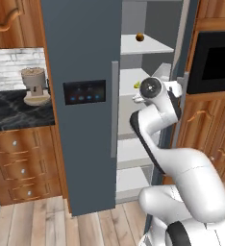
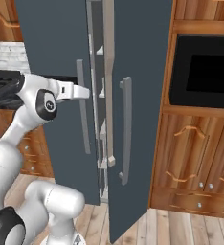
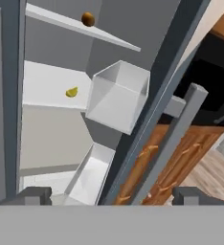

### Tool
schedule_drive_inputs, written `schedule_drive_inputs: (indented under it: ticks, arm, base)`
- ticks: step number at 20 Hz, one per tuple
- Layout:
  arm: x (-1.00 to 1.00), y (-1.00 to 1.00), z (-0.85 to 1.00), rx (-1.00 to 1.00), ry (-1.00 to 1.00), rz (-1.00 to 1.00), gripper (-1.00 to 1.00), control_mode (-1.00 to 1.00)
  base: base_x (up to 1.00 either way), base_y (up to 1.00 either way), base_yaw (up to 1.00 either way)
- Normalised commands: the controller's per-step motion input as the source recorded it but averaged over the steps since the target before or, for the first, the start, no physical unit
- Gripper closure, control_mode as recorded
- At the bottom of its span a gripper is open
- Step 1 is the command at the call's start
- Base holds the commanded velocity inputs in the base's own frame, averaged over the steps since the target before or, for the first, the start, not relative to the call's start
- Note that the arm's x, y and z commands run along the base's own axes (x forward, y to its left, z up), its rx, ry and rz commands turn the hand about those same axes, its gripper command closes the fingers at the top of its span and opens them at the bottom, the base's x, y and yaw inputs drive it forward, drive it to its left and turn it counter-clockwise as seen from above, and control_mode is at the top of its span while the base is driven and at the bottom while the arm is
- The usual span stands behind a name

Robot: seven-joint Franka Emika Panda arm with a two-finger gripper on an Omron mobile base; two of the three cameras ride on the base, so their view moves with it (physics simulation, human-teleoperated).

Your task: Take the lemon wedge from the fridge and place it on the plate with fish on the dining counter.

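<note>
Slate-blue fridge point(image 1: 81, 96) ajar, arm reaching toward its white shelves.
Left base view: the lemon wedge point(image 1: 137, 85) sits on the middle shelf, just beside the wrist. Right base view: the arm stops short of the door gap, the opening only thinly seen. Hand view: gripper point(image 3: 111, 195) spread wide, empty, aimed probably for the wedge point(image 3: 72, 92); a brown ball point(image 3: 88, 19) rests above.

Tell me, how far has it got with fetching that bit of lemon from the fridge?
Done: the fridge has its right door swung open, so the white shelves show. In hand: the gripper is open, holds nothing and points into the fridge, with the lemon wedge lying untouched on a middle shelf, below the shelf with a small brown ball. Left: reach in, grasp the wedge, and carry it to the plate.
</note>
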Motion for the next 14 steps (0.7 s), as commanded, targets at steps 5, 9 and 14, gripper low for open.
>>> schedule_drive_inputs:
  ticks: [5,9,14]
  arm:
    - [0.47,0.00,-0.02,-0.01,0.00,-0.19,-1.00,-1.00]
    - [0.04,0.00,0.00,0.00,0.00,-0.11,-1.00,-1.00]
    - [0.20,-0.04,0.00,0.00,0.00,0.00,-1.00,-1.00]
  base:
    - [0.00,0.00,0.00]
    - [0.00,0.00,0.00]
    - [0.00,0.00,0.00]
